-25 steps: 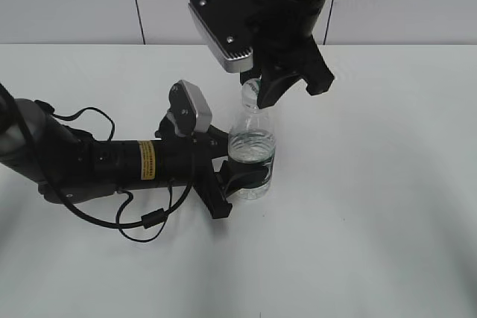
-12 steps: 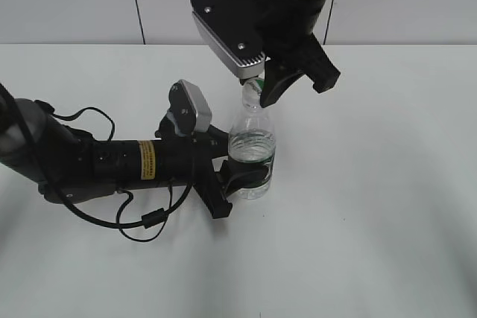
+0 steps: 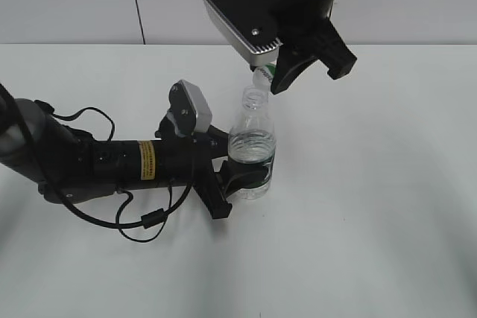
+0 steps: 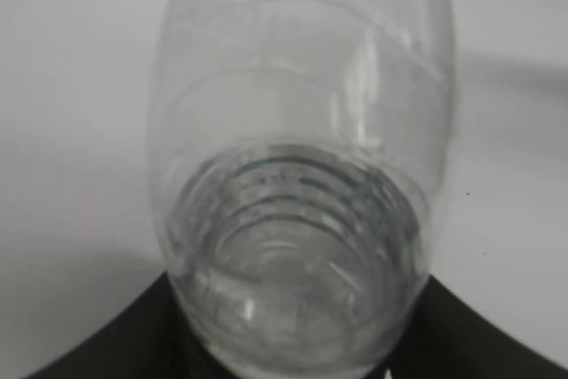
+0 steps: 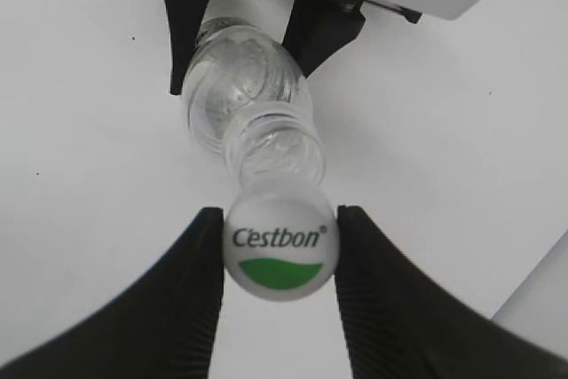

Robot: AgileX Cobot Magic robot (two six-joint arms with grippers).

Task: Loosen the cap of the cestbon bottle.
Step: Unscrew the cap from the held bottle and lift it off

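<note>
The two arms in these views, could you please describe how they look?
Both arms are black. The left arm is tubular, with a yellow warning sticker, loose black cables and a grey camera box. The right gripper has black ribbed fingers below a silver-grey camera housing.

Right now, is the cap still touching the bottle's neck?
Apart. The exterior view shows the cap held in the right end effector above and to the right of the bottle.
</note>
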